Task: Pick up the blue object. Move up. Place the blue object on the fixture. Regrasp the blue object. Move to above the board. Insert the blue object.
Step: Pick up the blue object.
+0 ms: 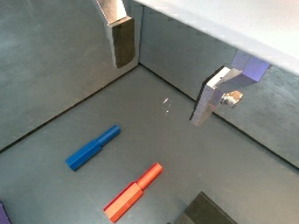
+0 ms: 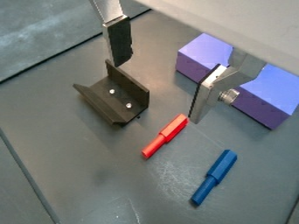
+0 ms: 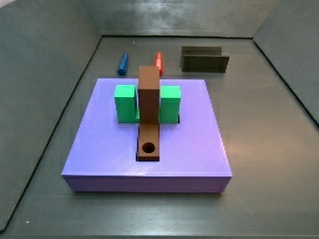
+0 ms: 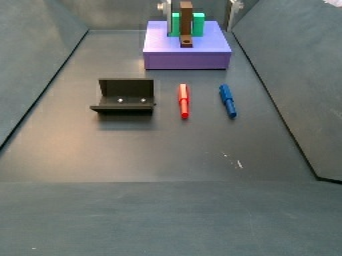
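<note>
The gripper is being held high above the floor, jaws apart and empty; the blue peg is lying beside a red peg.

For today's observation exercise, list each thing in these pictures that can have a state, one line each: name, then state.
tool: open, holding nothing, above the floor.
blue object: lying flat on the floor, not gripped.
red peg: lying flat beside the blue object, apart from it.
fixture: standing on the floor, nothing on it.
board: bar's round hole unfilled.
</note>
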